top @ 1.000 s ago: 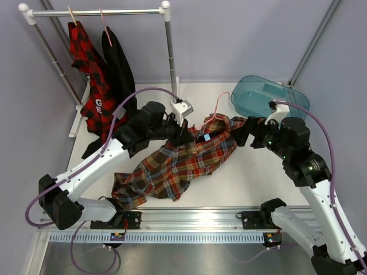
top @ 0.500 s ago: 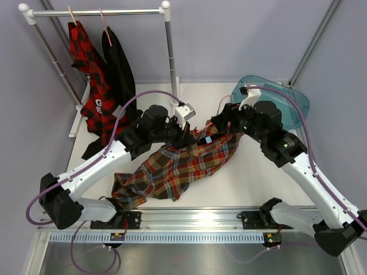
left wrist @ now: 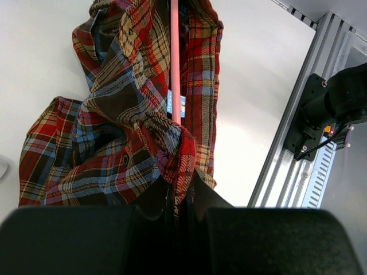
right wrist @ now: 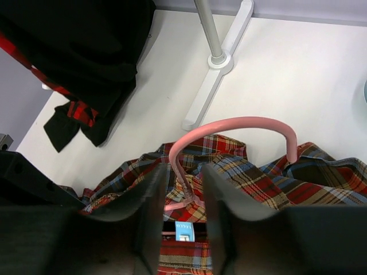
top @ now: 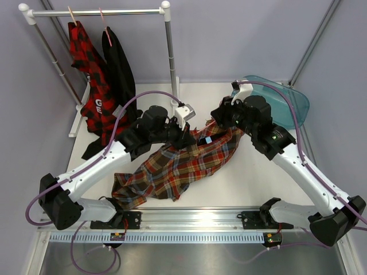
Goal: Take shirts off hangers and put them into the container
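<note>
**Item 1: tartan shirt** (top: 172, 166). Lies crumpled on the table (top: 252, 177), between the two arms. Its long axis runs diagonally, with the hem end near-left and the collar end far-right towards the container. A small blue neck label (right wrist: 183, 231) sits at the collar; its print is too small to read.

**Item 2: pink hanger** (right wrist: 241, 123). It is inside the tartan shirt, and its hook stands out of the collar, arching over with the open side down. In the left wrist view one wire arm runs straight along the shirt's length.

**Item 3: container** (top: 295, 103). Teal tub at the far-right of the table, partly hidden behind the right arm. No shirt is seen in the part that shows.

**Item 4: red-and-black check shirt** (top: 86, 69) and **black shirt** (top: 121, 71). They hang side by side from the white rail (top: 114, 11) at far-left, long axes vertical. The check shirt has white lettering; a "G" can be read, and the rest is lost in folds.

**Item 5: left pincer** (left wrist: 180, 192). The arm is stretched diagonally over the shirt and the wrist is tipped down. The fingers are together, clamped on a raised fold of the tartan shirt beside the collar.

**Item 6: right pincer** (right wrist: 184, 177). The arm is bent at the elbow and reaches in from the right across the container's near side. The fingers are narrowly apart and straddle the hanger's neck below the hook. Whether the pads touch the wire cannot be told.
</note>
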Available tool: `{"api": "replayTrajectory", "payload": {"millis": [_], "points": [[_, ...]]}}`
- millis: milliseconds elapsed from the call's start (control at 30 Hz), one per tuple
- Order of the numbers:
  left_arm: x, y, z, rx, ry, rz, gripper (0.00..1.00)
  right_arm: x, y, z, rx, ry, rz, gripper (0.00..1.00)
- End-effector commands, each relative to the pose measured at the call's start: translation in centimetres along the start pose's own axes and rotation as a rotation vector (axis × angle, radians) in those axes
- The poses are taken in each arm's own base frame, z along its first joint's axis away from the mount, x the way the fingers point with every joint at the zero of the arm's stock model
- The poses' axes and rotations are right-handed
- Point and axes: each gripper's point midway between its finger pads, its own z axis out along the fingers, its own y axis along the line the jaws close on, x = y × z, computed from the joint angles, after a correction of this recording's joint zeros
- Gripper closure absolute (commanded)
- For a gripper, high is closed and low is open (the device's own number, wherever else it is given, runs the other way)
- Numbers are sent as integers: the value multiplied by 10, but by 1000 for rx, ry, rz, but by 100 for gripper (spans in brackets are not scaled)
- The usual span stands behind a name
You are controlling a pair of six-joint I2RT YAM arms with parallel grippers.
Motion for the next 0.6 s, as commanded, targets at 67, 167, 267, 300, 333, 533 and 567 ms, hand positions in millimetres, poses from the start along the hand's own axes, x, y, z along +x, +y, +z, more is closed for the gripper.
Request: {"api": "replayTrajectory", "payload": {"millis": [67,167,267,300,333,533,567], "points": [[-36,-14,-13,32,-130,67,100,-8,8,4,-22,-48,-14,75],[-40,-12,-16,12,-145,67,100,-8,4,-1,9,-65,-12,100],[-49,-8,-22,-32,-170,42,87,-15,-3,-10,48,-105,-14,100],[-53,-8,-28,-50,-186,33,65,-16,-5,-12,58,-113,-18,100],[-58,-3,-32,-90,-204,12,49,-18,-7,-15,72,-123,-20,100],[-87,13,-77,-304,-338,-113,1,-21,-25,-30,183,-167,-37,100],[-89,13,-82,-320,-354,-136,1,-24,-30,-32,220,-182,-34,100]]}}
